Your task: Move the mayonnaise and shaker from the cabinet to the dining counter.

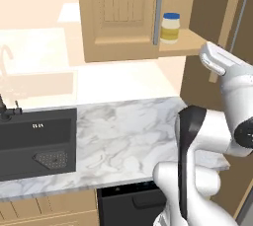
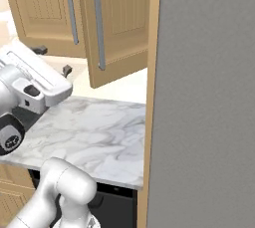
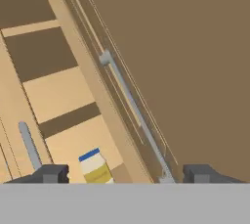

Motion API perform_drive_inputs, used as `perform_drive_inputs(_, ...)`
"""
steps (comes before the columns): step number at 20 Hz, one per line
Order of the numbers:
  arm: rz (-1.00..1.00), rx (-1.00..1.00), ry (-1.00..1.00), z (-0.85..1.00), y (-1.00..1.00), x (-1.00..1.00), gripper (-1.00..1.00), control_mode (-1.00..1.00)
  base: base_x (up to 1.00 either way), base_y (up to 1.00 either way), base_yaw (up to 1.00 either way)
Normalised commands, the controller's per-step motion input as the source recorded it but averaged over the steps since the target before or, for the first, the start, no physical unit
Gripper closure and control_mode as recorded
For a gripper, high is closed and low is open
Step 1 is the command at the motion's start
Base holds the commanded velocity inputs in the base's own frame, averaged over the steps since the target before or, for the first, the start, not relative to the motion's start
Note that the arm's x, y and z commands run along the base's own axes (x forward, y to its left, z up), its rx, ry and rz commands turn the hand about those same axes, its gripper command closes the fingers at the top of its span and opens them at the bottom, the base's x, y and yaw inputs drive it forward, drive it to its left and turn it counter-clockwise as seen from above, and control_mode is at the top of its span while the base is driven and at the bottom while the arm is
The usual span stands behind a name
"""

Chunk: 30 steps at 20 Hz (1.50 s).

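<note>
with the cabinet (image 1: 118, 18) door on the right swung open, the mayonnaise (image 1: 170, 27) stands upright on the wooden shelf (image 1: 190, 42), near its front edge, just beside the closed left door's grey handle (image 1: 158, 13). the shaker cannot be made out in these views. the hand (image 3: 127, 174) is raised toward the opening with its fingers (image 3: 51, 173) spread wide and nothing between them; in the hand view the jar (image 3: 96, 167) sits low between the tips, still apart from them, and the open door's handle (image 3: 134, 115) runs diagonally just beside the right tip.

handling, as judged: the jar is rigid and smooth-walled, probably plastic or glass, moderately heavy if full, and likely slippery. the recommended grip is across the pale yellow body below the blue lid, squarely on the cylinder's middle, so it cannot tilt or slide out. the lid is a poorer hold since it is narrower.

surroundings: the open door (image 2: 117, 28) and its bar handle stand close to the approach path and could catch a finger. the shelf edge lies under the jar and limits how low the hand can go. below is a marble tabletop (image 1: 123, 136) with a black sink (image 1: 37, 141), which is not the destination; the jar must travel elsewhere.
</note>
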Motion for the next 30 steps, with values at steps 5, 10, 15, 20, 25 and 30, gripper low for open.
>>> perform_drive_inputs(5,0.0,-0.05,0.01,0.02,1.0,-0.06,-1.0,-1.0,0.0,0.0,0.0)
perform_drive_inputs(10,-0.08,-0.02,0.13,0.0,0.59,0.75,-1.0,-1.0,0.0,0.0,0.0)
perform_drive_inputs(15,-0.18,0.0,0.2,-0.02,0.0,1.0,-1.0,-1.0,0.0,0.0,0.0)
perform_drive_inputs(20,-0.2,0.0,0.2,-0.12,-0.15,1.0,-1.0,-1.0,0.0,0.0,0.0)
perform_drive_inputs(25,-0.18,0.0,0.15,-0.21,-0.29,1.0,-1.0,-1.0,0.0,0.0,0.0)
perform_drive_inputs(30,-0.17,0.0,0.1,-0.32,-0.4,0.94,-1.0,-1.0,0.0,0.0,0.0)
